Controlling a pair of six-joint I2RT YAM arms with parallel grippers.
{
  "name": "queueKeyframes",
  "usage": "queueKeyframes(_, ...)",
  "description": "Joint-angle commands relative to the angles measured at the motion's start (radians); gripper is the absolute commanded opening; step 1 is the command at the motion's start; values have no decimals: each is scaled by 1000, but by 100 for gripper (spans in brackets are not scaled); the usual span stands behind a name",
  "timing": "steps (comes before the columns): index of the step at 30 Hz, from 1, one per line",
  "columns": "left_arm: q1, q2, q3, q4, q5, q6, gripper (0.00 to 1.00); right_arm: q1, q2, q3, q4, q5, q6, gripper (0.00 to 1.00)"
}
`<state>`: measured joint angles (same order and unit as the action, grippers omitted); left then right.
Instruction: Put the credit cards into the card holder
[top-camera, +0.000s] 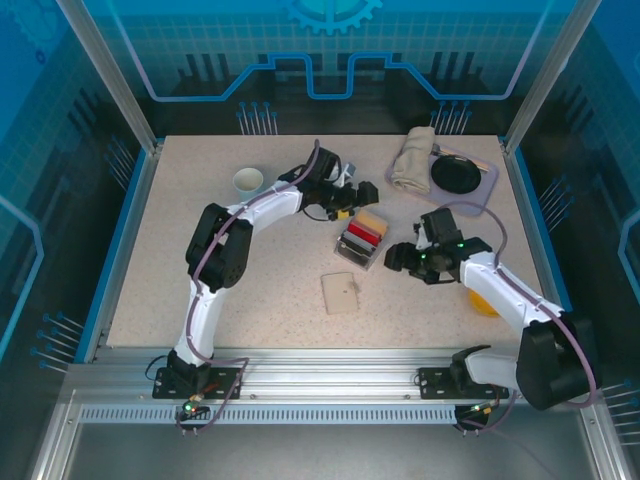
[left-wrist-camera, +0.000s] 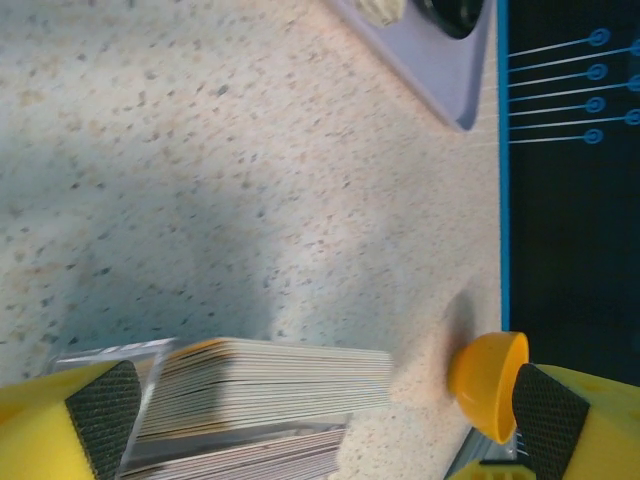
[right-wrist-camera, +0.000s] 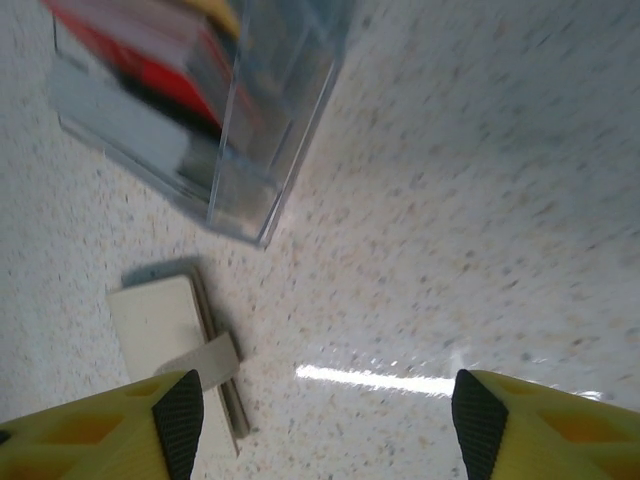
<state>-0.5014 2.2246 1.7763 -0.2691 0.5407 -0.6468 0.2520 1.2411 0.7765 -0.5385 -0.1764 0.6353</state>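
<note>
Top view: the credit cards (top-camera: 362, 238) stand in a clear box (top-camera: 350, 256) mid-worktop (top-camera: 200, 280), with the card holder (top-camera: 341, 292) lying flat just nearer the arms.
Left wrist: the left jaws are wide and empty above the credit cards (left-wrist-camera: 280, 375).
Right wrist: the right jaws are apart and empty, with the card holder (right-wrist-camera: 160, 325) near one pad (right-wrist-camera: 180, 420).

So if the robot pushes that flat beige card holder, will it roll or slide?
Probably slide: the card holder lies flat on the smooth table, nothing round about it. It looks thin, so likely light and tricky to pinch from above. Its small tab sticks out, so it may flap open when lifted.
</note>
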Motion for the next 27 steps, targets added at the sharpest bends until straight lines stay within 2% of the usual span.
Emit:
queueKeyframes(1, -9, -22, 7, -83, 14, 35, 99, -59, -11, 49, -44, -29, -70, 70)
queueKeyframes(5, -5, -167, -91, -106, -132, 38, 99, -88, 43, 133, -43, -39, -144, 75)
queueKeyframes(8, -1, -326, -277, -30, -208, 6, 99, -114, 134, 235, -42, -79, -187, 79)
queueKeyframes(13, -1, -582, -610, 114, -301, -60, 99, -128, 390, 445, -39, -199, -212, 82)
queueKeyframes(19, -2, -784, -924, 268, -344, -148, 99, -120, 634, 656, -77, -281, -231, 83)
queueKeyframes(23, -2, -858, -1027, 283, -358, -177, 99, -118, 745, 730, -114, -339, -244, 81)
queueKeyframes(27, -3, -879, -1066, 287, -361, -186, 99, -115, 760, 695, -89, -419, -237, 80)
